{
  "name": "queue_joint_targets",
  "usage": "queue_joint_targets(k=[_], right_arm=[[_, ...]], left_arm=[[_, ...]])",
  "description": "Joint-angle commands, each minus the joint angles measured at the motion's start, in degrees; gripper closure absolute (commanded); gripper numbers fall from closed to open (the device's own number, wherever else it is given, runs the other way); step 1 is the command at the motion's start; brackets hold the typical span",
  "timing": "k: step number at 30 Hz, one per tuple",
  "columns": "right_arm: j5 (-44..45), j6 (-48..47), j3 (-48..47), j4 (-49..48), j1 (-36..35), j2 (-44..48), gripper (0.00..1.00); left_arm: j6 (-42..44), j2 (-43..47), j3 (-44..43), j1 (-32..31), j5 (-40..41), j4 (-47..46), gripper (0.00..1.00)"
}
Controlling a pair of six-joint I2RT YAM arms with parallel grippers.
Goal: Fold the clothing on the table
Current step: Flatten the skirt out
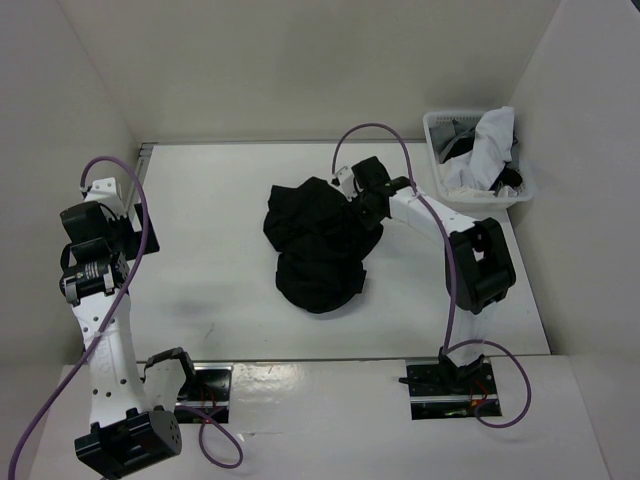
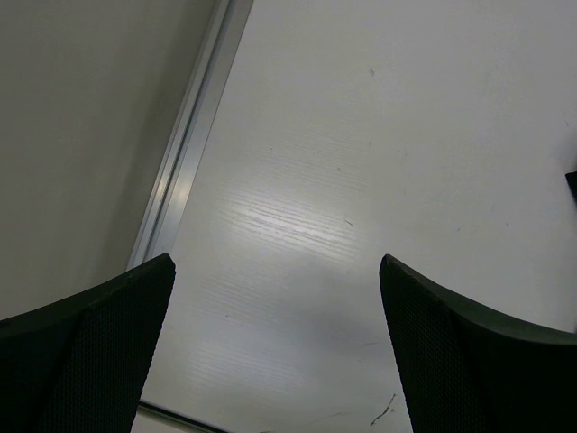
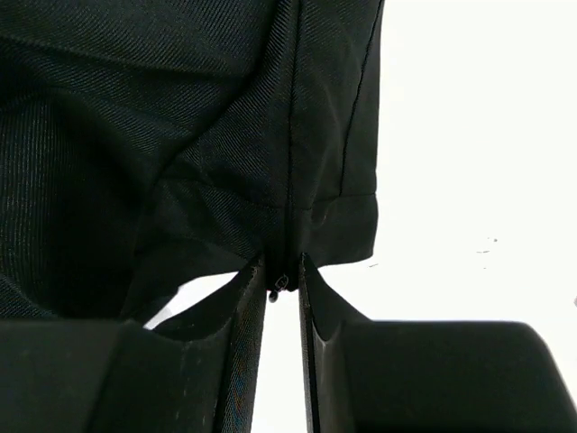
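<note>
The clothing (image 1: pixel 318 245), a black skirt, lies crumpled in a heap in the middle of the table (image 1: pixel 210 230). My right gripper (image 1: pixel 347 190) reaches over its back right edge. In the right wrist view, the right gripper (image 3: pixel 282 266) is shut on a seam of the clothing (image 3: pixel 180 135), with a small zipper pull (image 3: pixel 276 287) hanging between the fingertips. My left gripper (image 2: pixel 275 263) stands open and holds nothing. It sits over bare table (image 2: pixel 361 135) by the left edge rail (image 2: pixel 189 135), far from the skirt.
A white lattice basket (image 1: pixel 432 130) with white and grey garments (image 1: pixel 490 140) stands at the back right corner. Walls close in the table at the back and on both sides. Purple cables loop from both arms.
</note>
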State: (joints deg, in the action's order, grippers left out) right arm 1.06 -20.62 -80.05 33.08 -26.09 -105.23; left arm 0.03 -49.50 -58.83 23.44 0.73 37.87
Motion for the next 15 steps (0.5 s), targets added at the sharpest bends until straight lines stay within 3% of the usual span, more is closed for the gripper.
queue_joint_targets(k=[1,3,9,12,15], right_arm=[[1.2,0.5,0.6,0.0,0.2,1.0,0.76],[1.2,0.5,1.1,-0.6,0.2,1.0,0.86],[1.8,0.5,0.4,-0.1,0.2,1.0,0.94],[1.8,0.0,-5.4,3.3,-1.2,2.3,0.94],[1.8,-0.6,-16.9,7.7,-4.6,2.3,0.94]], left_arm=[[0.9,0.9,-0.1,0.4,-1.4,-1.9,0.00],[0.9,0.9,-0.1,0.4,-1.4,-1.9,0.00],[0.9,0.9,-0.1,0.4,-1.4,-1.9,0.00],[0.9,0.9,-0.1,0.4,-1.4,-1.9,0.00],[0.9,0.9,-0.1,0.4,-1.4,-1.9,0.00]])
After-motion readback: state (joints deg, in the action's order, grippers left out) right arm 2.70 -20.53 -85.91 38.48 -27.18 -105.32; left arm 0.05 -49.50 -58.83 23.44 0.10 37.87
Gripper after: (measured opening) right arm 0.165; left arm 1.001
